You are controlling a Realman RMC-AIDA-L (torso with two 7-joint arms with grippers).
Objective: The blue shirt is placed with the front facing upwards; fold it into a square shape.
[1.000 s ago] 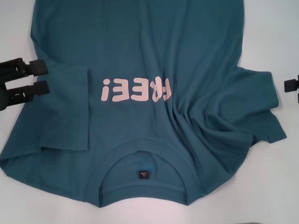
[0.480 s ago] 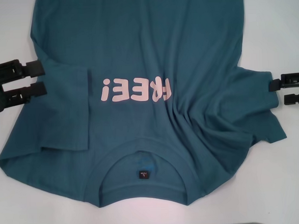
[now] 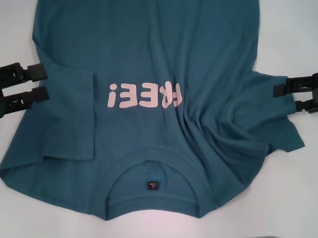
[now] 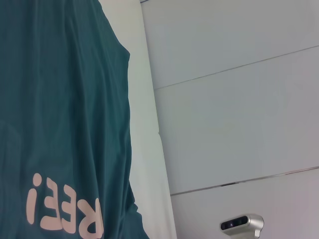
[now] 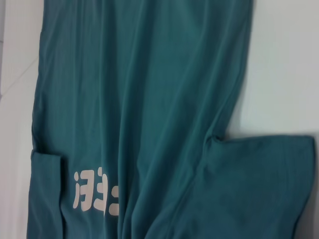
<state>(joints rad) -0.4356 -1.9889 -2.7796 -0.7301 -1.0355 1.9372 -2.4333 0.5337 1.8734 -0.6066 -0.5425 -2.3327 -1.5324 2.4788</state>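
From the head camera I see the blue shirt (image 3: pixel 162 61) spread front-up across the white table (image 3: pixel 297 36), its round ribbed collar (image 3: pixel 150 169) nearest the robot and its body running away toward the far edge of the view. The pale pink "FREE!" print (image 3: pixel 145 94) sits across the chest and reads upside down from here, and a small black neck label (image 3: pixel 152 185) shows inside the collar opening. On my left side the sleeve (image 3: pixel 70 114) is folded inward over the chest, lying as a flat panel with a straight edge just beside the print. On my right side the other sleeve (image 3: pixel 276 112) lies spread outward, with bunched wrinkles fanning from it toward the collar. The left gripper (image 3: pixel 36 82) rests at the shirt's left edge, level with the print; its two black fingers are parted with a clear gap between them, their tips just at the fabric's border, and I see nothing held between them. The right gripper (image 3: pixel 283 97) is at the outer end of the spread sleeve, fingers apart, the upper tip overlapping the cloth edge; I cannot tell whether any fabric lies between them. The left wrist camera shows the shirt (image 4: pixel 60 119) and the print (image 4: pixel 62 211) beside bare table, with a pale wall and a small silver camera (image 4: pixel 241 225) beyond. The right wrist camera shows the shirt body (image 5: pixel 139 99) and the spread sleeve (image 5: pixel 259 184).
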